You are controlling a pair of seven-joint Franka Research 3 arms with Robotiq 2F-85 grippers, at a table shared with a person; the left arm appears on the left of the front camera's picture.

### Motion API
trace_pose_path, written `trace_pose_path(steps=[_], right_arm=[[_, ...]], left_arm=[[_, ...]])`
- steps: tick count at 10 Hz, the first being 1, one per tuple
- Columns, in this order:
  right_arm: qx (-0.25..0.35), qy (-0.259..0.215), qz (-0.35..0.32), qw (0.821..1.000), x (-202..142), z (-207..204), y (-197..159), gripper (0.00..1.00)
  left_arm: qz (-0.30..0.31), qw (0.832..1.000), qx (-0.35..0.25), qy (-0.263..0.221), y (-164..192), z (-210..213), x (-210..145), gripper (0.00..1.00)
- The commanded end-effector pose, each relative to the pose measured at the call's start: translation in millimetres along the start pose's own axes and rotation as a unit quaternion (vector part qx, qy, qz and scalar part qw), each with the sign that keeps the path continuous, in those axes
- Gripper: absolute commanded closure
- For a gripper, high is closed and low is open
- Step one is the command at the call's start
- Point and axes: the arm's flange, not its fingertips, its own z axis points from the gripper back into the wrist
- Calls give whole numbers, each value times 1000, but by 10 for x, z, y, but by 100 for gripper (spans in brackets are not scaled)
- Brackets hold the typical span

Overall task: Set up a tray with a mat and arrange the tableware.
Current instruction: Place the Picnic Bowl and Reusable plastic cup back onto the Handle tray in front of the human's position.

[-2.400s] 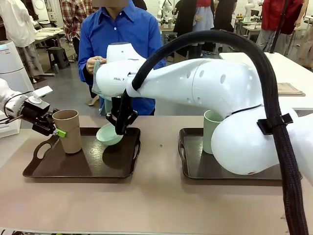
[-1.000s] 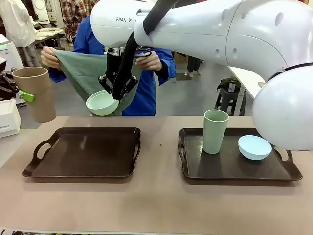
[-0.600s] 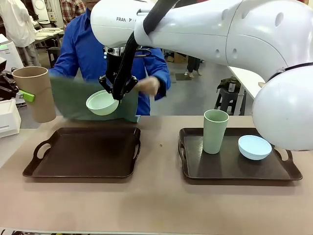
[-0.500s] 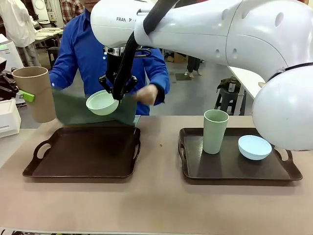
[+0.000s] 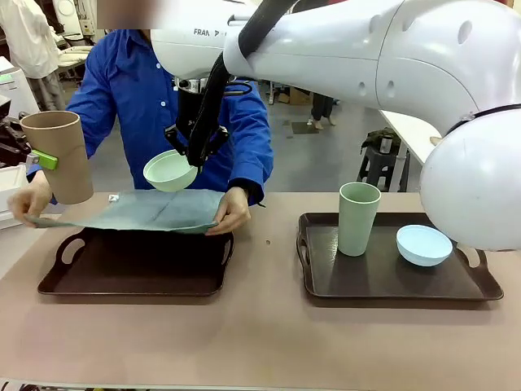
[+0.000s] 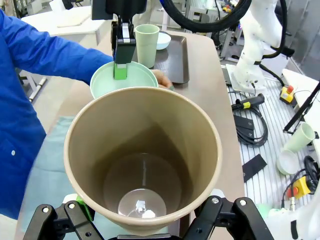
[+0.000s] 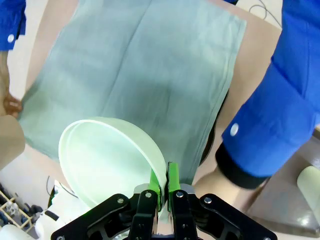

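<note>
Left tool (image 6: 145,220) spread wide round the tan cup (image 5: 59,155), a finger on either side of its wall, green pad pressed to the side; cup upright, mouth up, held in the air at the far left, left of the left tray (image 5: 138,273) and above tabletop (image 5: 260,342) level. Right arm reaches across from the right; right tool (image 7: 164,182) all but closed, green pads pinching the rim of the mint bowl (image 5: 168,171). Bowl hangs tilted in the air over the far part of the left tray, right of the tan cup and apart from it. Below the bowl, the person at the far side holds the mat (image 5: 155,210), a grey-green cloth with fold creases, spread nearly flat over the tray's far edge; one hand (image 5: 28,202) at its left end, other hand (image 5: 232,213) at its right end. Cannot tell whether the mat touches the tray. Near part of left tray bare, dark brown, a handle at each end. Right tray (image 5: 391,285) well apart to the right on the tabletop: sage cup (image 5: 358,218) upright in its far left part, blue bowl (image 5: 423,244) upright to the right of it, not touching
</note>
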Motion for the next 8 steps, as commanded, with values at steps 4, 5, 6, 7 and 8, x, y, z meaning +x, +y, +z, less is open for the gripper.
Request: trace_pose_path(steps=[4,5,6,7,8], right_arm=[[2,-6,1,1000,33,27,35,91],[2,-6,1,1000,33,27,35,91],[2,-6,1,1000,33,27,35,91],[2,-6,1,1000,33,27,35,91],[2,-6,1,1000,33,27,35,91]], left_arm=[[-5,1000,1,2,19,8,16,100],[-5,1000,1,2,19,8,16,100],[-5,1000,1,2,19,8,16,100],[-5,1000,1,2,19,8,16,100],[-5,1000,1,2,19,8,16,100]])
